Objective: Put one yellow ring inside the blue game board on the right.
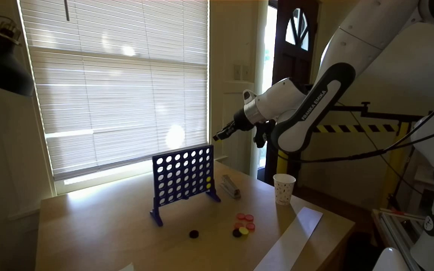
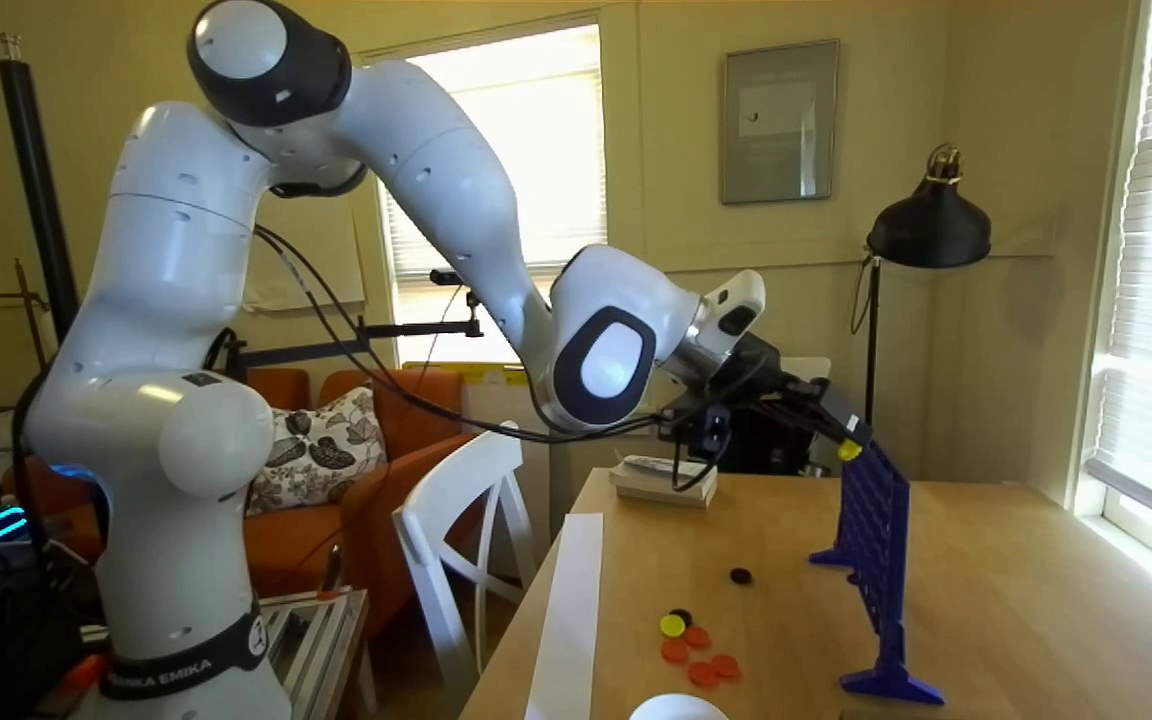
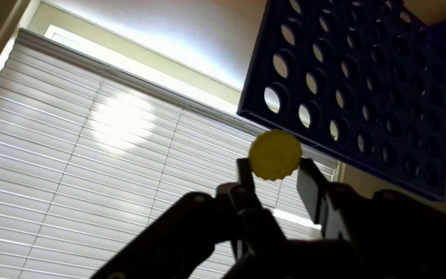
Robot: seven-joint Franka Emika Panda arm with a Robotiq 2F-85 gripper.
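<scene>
Yellow ring is pinched in my hand, near the blue game board, whose top right corner seems to lie just beyond and below. Farther out I count two yellow rings in its right column; on the surface, four red tokens, two dark tokens, one loose yellow ring.

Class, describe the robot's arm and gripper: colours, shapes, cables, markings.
The arm is glossy white with rounded segments, dark trim and a silvery wrist collar; lettering reads FRANKA EMIKA. Dark cables hang alongside. The gripper is mostly black, with two slim, jointed fingers.
</scene>
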